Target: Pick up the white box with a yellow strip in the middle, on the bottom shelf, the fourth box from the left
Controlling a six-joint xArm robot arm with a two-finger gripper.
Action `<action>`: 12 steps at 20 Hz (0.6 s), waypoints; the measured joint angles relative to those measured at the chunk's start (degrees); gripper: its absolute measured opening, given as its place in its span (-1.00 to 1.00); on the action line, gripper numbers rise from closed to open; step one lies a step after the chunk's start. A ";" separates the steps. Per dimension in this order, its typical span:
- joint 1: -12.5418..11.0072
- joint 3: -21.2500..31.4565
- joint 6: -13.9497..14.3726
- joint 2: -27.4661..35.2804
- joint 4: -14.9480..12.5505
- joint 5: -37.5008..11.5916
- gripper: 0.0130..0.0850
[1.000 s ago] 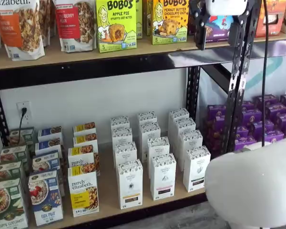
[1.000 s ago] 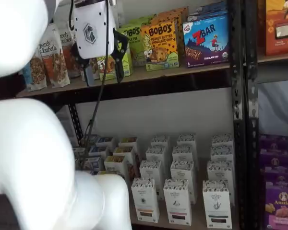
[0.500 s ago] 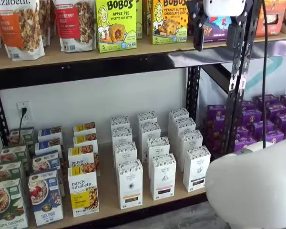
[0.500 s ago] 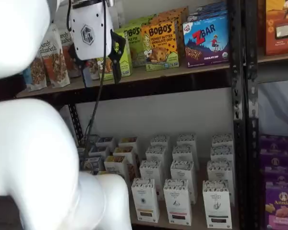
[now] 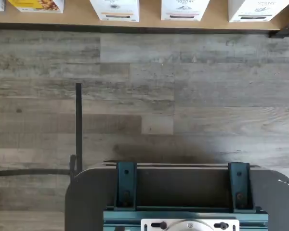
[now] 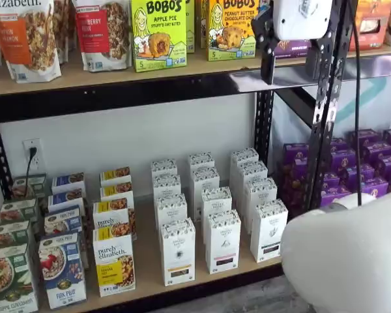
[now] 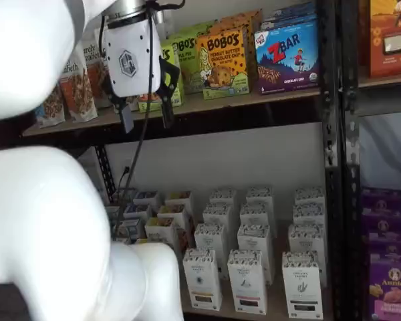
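The gripper [image 7: 146, 120], fingers spread, hangs high above the white box [image 6: 178, 251] (its strip looks yellowish); lookalike cartons [image 6: 222, 240] crowd beside.

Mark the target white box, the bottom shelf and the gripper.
white box [image 6: 178, 253]: shelf view, front face.
bottom shelf [image 6: 146, 261]: shelf view, bare board.
gripper [image 7: 146, 118]: shelf view, between the open jaws.

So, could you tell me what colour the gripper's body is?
White, with black fingers; the gripper shows best in a shelf view.

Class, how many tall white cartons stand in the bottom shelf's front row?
3: left carton, middle carton, right carton, side by side on the bottom shelf; more rows stand behind.
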 joint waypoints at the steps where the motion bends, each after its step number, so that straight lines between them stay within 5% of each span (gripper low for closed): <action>1: 0.02 1.31 -0.06 -0.26 -0.20 -1.21 1.00; 12: -2.04 13.86 -2.39 -0.02 0.09 -15.48 1.00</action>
